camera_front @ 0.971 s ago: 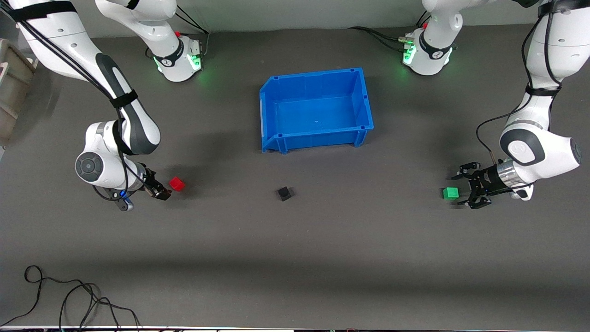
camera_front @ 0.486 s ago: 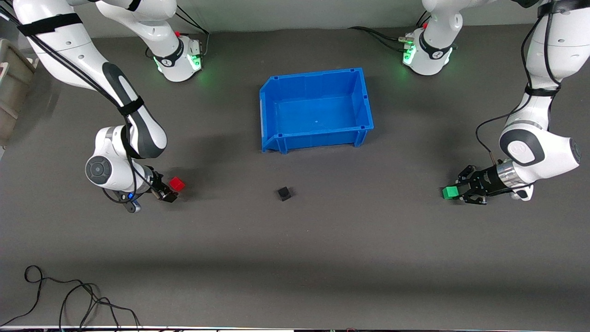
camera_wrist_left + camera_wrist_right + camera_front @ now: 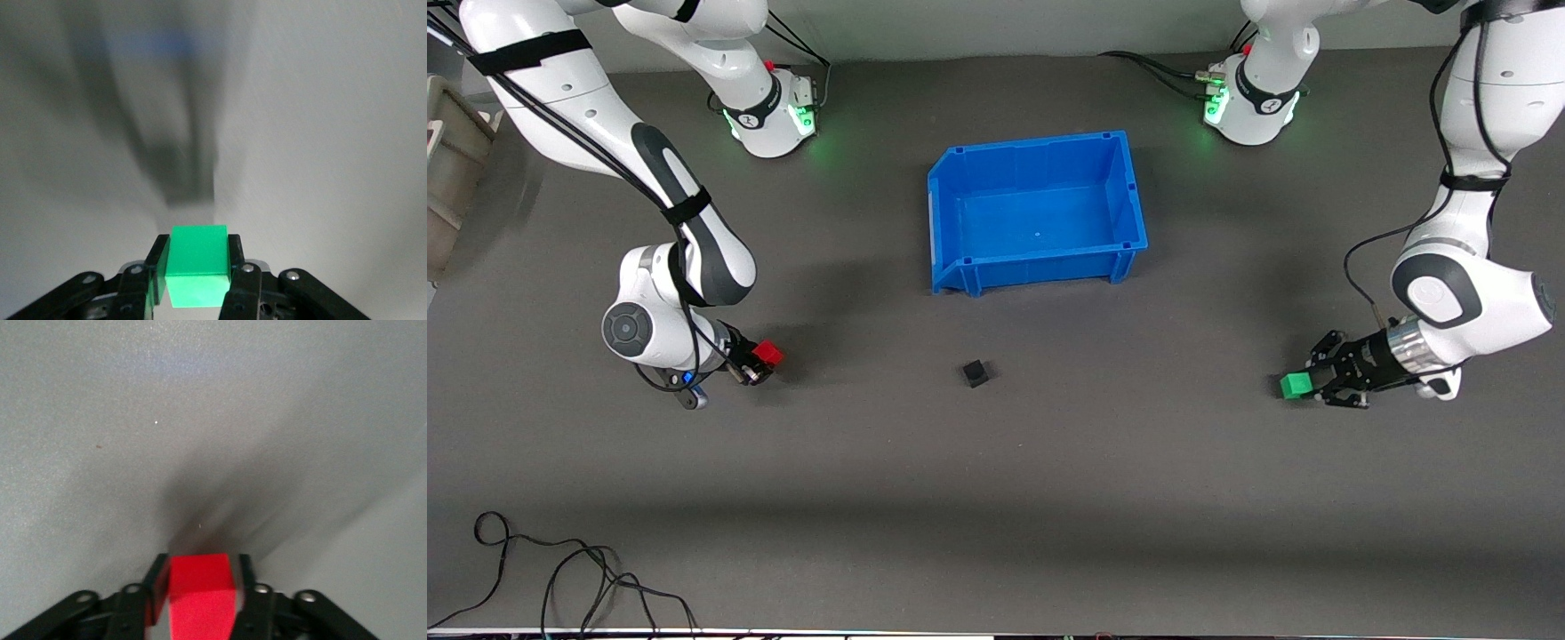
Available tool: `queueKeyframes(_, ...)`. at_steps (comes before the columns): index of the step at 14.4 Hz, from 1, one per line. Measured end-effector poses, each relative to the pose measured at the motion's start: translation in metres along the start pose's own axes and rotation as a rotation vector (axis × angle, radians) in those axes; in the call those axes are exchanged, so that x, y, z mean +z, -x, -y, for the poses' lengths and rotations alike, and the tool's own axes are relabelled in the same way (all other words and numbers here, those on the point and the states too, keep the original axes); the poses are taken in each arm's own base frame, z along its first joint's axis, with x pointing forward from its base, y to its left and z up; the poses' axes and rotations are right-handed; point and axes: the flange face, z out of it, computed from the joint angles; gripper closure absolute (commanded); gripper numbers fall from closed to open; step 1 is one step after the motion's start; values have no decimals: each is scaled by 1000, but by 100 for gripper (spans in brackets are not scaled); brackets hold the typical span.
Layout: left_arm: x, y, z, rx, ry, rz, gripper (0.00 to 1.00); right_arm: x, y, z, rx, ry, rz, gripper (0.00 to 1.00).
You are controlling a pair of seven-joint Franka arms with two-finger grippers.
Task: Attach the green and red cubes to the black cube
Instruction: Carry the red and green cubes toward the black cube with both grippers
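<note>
Grey table (image 3: 1049, 498) lies bare and wide around the black cube (image 3: 975, 373), which sits alone between both arms, nearer the front camera than the blue bin (image 3: 1037, 211). Toward the left arm's end, the left gripper (image 3: 1303, 385) pinches the green cube (image 3: 1295, 385); toward the right arm's end, the right gripper (image 3: 760, 360) is closing around the red cube (image 3: 767, 354). Left wrist view: fingers (image 3: 235, 257) pressed on the green cube's (image 3: 195, 263) sides. Right wrist view: fingers (image 3: 244, 577) flank the red cube (image 3: 201, 595). No writing is readable.
</note>
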Motion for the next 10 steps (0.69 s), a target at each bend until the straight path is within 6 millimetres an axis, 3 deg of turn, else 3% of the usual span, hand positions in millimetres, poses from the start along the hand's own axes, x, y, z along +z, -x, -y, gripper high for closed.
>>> queueKeyframes(3,13,82,-28,1,9,20,74,-1,-1,1,1,-3,-2,85)
queueKeyframes(5,34,140,-35,-19,-4,34,74,-7,-2,1,21,-9,-3,86)
queueKeyframes(8,71,210,-34,-58,-25,42,77,-31,3,15,208,-26,38,86)
queueKeyframes(10,99,246,-25,-80,-5,26,77,-49,23,38,314,-51,49,86)
